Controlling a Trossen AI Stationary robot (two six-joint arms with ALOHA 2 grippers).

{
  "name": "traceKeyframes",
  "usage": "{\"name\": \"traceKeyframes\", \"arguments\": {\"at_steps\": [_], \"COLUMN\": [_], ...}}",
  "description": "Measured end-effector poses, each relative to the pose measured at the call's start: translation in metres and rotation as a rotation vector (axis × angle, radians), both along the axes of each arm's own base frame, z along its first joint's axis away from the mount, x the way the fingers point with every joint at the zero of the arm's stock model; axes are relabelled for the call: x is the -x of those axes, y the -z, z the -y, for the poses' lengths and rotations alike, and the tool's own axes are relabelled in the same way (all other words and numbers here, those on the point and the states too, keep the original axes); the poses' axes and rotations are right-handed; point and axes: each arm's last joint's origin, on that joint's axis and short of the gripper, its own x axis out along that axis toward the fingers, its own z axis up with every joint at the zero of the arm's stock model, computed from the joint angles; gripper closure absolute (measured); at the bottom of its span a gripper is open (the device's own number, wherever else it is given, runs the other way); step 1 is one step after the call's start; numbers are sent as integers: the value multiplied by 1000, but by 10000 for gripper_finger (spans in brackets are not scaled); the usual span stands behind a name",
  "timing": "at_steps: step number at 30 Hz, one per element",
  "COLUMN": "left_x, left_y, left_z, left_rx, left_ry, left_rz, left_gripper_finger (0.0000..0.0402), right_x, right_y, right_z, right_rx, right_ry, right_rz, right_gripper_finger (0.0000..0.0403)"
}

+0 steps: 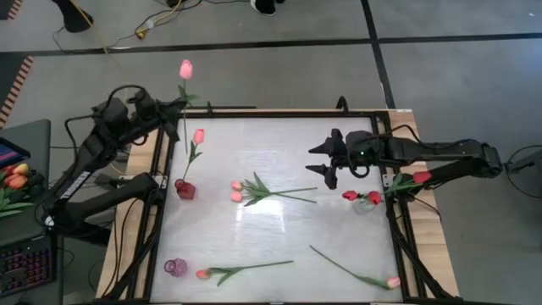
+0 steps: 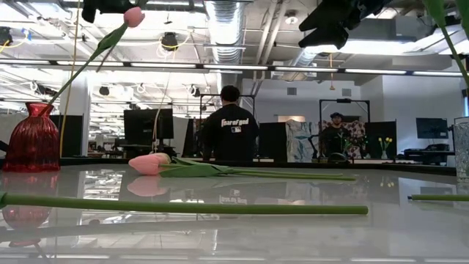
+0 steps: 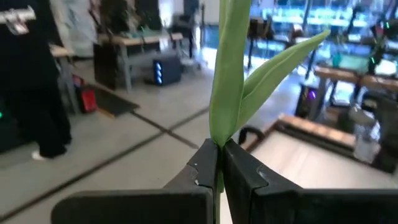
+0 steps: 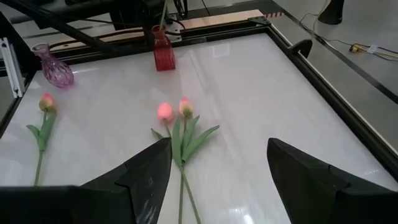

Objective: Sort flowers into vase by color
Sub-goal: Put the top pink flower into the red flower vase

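Observation:
My left gripper (image 1: 176, 104) is raised over the table's far-left corner, shut on a pink tulip (image 1: 185, 69) that stands upright with its bud on top. Below it a red vase (image 1: 185, 189) holds one pink tulip (image 1: 198, 135), which leans out of the vase's neck. My right gripper (image 1: 327, 162) hovers open at mid-right, above the table, near a clear vase (image 1: 364, 203) with red tulips (image 1: 421, 177). Two pink tulips (image 4: 165, 112) lie side by side mid-table, ahead of its fingers. A purple vase (image 1: 175, 268) stands near-left. More tulips lie near it (image 1: 203, 274) and near-right (image 1: 392, 282). My left gripper pinches the tulip's green stem (image 3: 217, 163) between its two fingers, just below where the long leaves (image 3: 231, 68) rise. The fingers reach level across the stem. The tulip is lifted clear and upright, and its thin lower stem (image 1: 186, 140) hangs below the fingers toward the red vase.
A bunch of orange tulips (image 1: 15, 178) lies off the table at the left. A black frame (image 1: 391, 169) edges the white tabletop. People stand in the room beyond the far edge (image 2: 230, 132). The white surface between the lying flowers is bare.

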Motion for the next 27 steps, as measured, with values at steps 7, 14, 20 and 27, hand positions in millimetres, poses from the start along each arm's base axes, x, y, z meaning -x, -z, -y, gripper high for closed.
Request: {"name": "traceKeyframes", "arguments": {"at_steps": [7, 14, 20, 27], "left_x": [4, 15, 17, 14], "left_y": [-3, -31, -31, 7], "left_z": [9, 26, 41, 40], "left_rx": [88, 47, 78, 129], "left_ry": [122, 269, 604, 674], "left_rz": [-52, -13, 30, -24], "left_gripper_finger": [401, 401, 401, 401], "right_x": [-1, -1, -2, -2], "right_y": [-1, -2, -3, -4], "right_z": [-1, -3, -3, -3], "right_rx": [1, -7, -6, 2], "right_ry": [-8, -12, -11, -15], "right_rz": [15, 21, 41, 45], "right_gripper_finger": [113, 113, 113, 113]}}
